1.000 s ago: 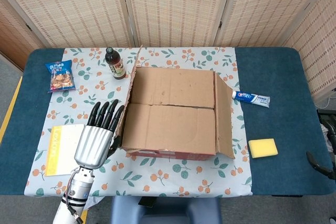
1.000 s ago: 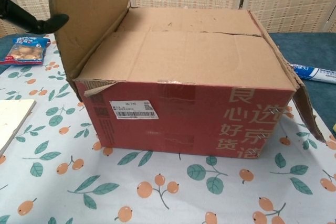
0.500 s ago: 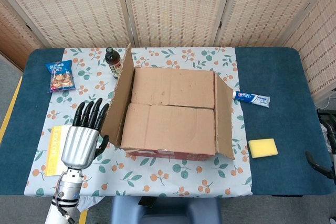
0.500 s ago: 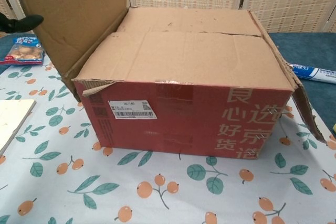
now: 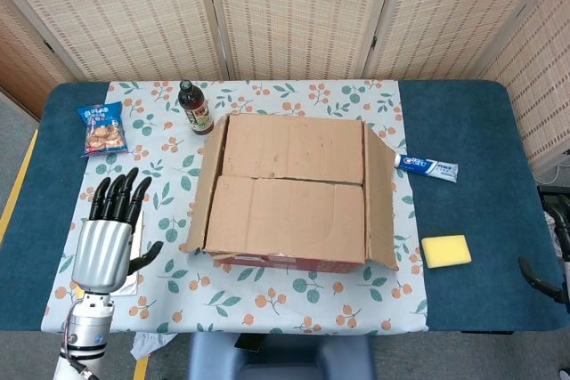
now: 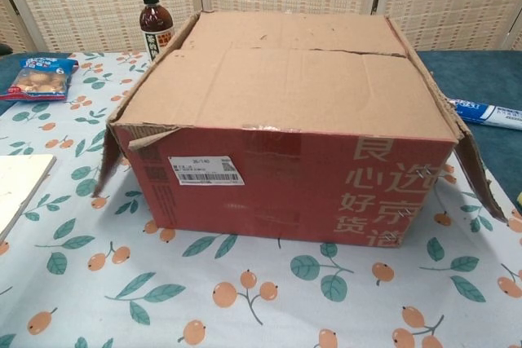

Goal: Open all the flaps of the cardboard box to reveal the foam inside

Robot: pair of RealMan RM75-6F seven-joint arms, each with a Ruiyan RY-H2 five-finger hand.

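Left fingers: the black fingers are spread apart and straight, holding nothing, thumb out to the side; they sit well clear of the box, about 9 o'clock from it.
Left hand: silver-backed robot hand, palm down over the floral cloth and the pale yellow booklet at the desk's near-left.
Right hand: only partly in view at the far right edge of the head view, its black fingers curved and holding nothing.
Task thing: red-sided cardboard box, mid-desk on the leaf-and-berry tablecloth.
Left side flap: brown flap folded outward, hanging down the box's 9 o'clock wall; reads as opened.
Right side flap: brown flap likewise splayed out and down at 3 o'clock.
Top flaps: two long flaps lie flat, meeting along a centre seam; foam not visible.
Judgement: half done; the long flaps remain, and the seam is probably the place to get fingers under.
Nearby: dark sauce bottle at 11 o'clock just beside the box, blue snack bag at 10, toothpaste tube at 3, yellow sponge at 4.
Risk: a far flap swung back could tip the bottle.
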